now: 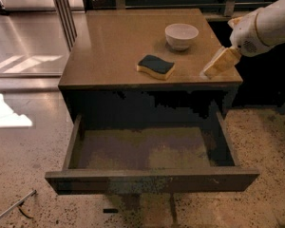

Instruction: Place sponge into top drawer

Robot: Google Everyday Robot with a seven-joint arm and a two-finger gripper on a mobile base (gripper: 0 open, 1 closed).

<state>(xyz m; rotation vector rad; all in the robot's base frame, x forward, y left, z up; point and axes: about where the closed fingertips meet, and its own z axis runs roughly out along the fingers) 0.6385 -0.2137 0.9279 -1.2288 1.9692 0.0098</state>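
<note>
The sponge, dark blue-green on top with yellow foam below, lies flat on the cabinet top near its front edge. The top drawer below is pulled fully open, and its greyish-brown floor holds nothing. My gripper hangs from the white arm at the right, over the front right corner of the cabinet top, well to the right of the sponge and holding nothing.
A white bowl stands on the cabinet top behind the sponge. Speckled floor surrounds the cabinet. Metal poles stand at the back left. A thin rod lies on the floor at the lower left.
</note>
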